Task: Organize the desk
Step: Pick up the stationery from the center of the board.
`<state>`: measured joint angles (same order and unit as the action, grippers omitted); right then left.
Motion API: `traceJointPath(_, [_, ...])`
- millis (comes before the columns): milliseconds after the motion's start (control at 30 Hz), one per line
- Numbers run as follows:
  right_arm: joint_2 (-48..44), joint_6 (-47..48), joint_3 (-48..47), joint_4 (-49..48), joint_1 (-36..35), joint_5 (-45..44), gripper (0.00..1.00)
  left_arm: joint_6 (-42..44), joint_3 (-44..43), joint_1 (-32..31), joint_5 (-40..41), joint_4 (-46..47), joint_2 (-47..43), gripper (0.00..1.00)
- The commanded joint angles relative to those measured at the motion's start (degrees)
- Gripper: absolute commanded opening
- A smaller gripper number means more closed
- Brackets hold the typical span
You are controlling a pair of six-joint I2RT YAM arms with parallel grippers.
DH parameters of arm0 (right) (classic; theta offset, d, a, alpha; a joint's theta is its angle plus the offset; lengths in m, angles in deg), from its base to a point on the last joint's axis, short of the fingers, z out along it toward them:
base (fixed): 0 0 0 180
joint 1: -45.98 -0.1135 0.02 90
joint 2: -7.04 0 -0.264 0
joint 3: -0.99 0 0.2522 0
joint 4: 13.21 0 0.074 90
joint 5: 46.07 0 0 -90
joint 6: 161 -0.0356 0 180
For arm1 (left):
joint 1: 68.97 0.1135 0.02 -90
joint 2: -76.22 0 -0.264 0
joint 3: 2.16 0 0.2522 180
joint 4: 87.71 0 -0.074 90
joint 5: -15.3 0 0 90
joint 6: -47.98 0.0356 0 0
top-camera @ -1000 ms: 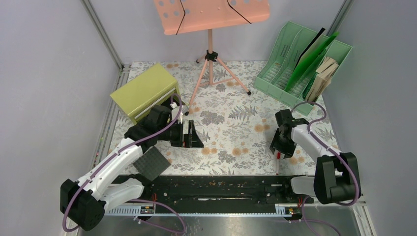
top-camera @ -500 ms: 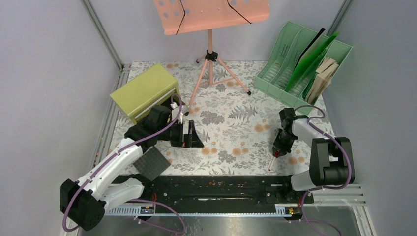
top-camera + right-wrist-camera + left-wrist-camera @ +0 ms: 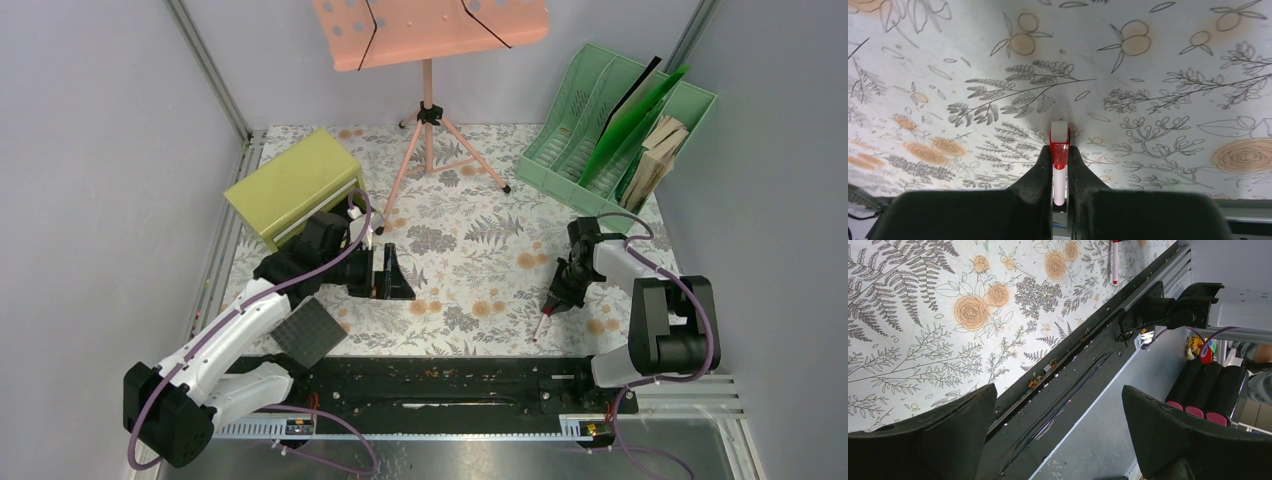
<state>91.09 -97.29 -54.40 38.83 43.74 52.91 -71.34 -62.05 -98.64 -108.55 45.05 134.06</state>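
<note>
One high view, two close wrist views.
The top camera looks down from behind on the whole bench [image 3: 470, 230]; both wrist cameras skim it closely; all three catch the pen [image 3: 543, 325].

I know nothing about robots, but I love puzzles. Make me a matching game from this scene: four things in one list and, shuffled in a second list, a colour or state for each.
Things:
1. music stand
2. marker
3. file tray
4. drawer cabinet

Colour or state:
A. mint green
B. clamped in the right gripper
C. olive-yellow
D. salmon pink

Pairs: 1-D, 2-B, 3-A, 4-C
</note>
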Motion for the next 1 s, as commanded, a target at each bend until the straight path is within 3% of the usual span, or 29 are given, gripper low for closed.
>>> traceJointPath(0, [-3.69,1.68,-1.03,0.89,-0.18,4.38,0.00,1.13,-2.29,0.24,0.73,0.96,-1.94,0.99])
traceJointPath(567, [-25.06,2.86,-5.53,10.90,-2.68,12.59,0.00,1.10,-3.38,0.23,9.07,-0.62,-7.14,0.99])
traceJointPath(967, [-35.45,-6.53,-1.02,2.53,-9.80,18.51,0.00,-1.35,-1.28,0.36,8.02,1.65,-8.09,0.99])
